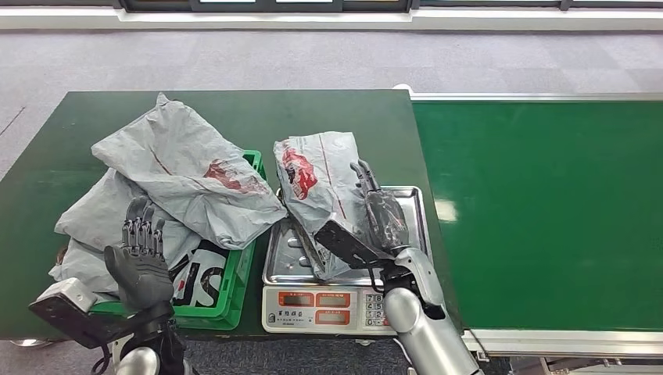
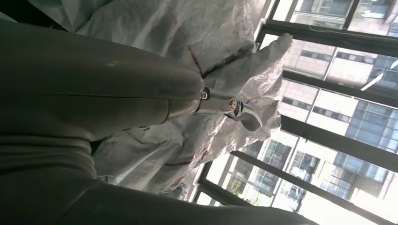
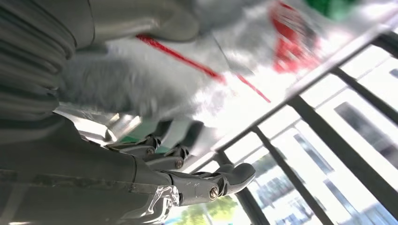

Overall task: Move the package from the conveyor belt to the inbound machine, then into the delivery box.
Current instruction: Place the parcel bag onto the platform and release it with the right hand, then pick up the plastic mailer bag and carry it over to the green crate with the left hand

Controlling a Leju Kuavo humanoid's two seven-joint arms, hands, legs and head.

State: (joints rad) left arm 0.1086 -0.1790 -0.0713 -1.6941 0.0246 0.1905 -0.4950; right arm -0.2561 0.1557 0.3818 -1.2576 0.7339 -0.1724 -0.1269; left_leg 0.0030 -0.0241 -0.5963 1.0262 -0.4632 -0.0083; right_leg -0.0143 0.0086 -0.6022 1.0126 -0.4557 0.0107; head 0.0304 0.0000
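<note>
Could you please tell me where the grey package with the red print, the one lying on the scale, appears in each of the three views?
Head view: the grey package lies centre frame on the scale tray, with the right robot hand against it.
Left wrist view: cannot tell; the crumpled grey bags there look like those beside the left robot hand.
Right wrist view: it spans the upper middle, blurred.
Shared landmark: its red print.

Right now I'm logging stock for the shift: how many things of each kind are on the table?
Grey packages: 4 (one on the scale, three at the crate)
Green crate: 1
Scale: 1
Total: 6
</note>
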